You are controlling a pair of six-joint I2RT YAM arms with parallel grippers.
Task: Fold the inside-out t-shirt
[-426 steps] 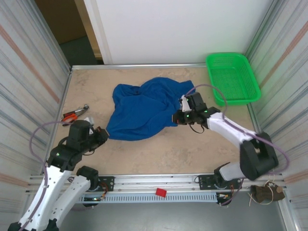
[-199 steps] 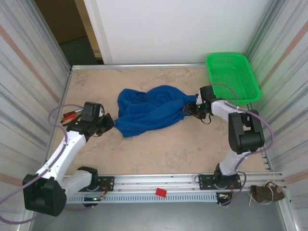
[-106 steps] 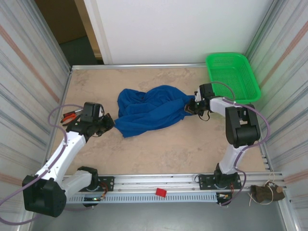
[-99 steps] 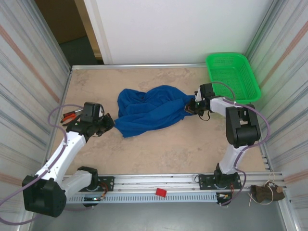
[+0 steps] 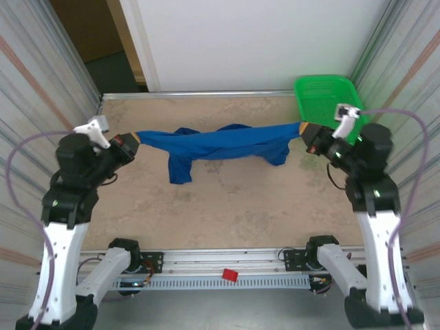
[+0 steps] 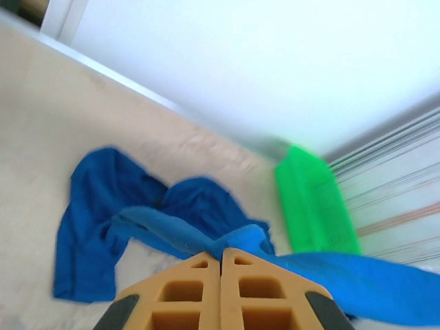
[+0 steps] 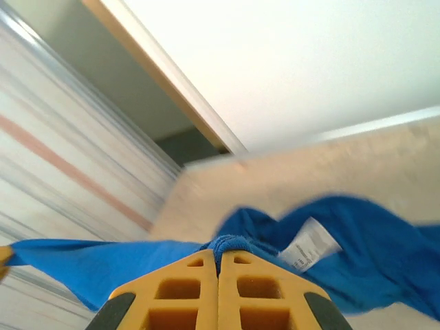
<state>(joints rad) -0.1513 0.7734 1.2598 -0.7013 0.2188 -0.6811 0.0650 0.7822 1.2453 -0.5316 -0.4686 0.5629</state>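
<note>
Grip at both ends: left tool and right tool each clenched on the inside-out t-shirt.
The right tool holds its end just beside the green basket, and the left tool is well apart from the basket on the far side. The shirt hangs between them as a taut, twisted band above the tabletop, with two flaps drooping. A white label is exposed, so it looks to be inside-out; turning, flattening and every fold seem left to do.

Bright, even light with faint shadows; both wrist views look motion-blurred.
</note>
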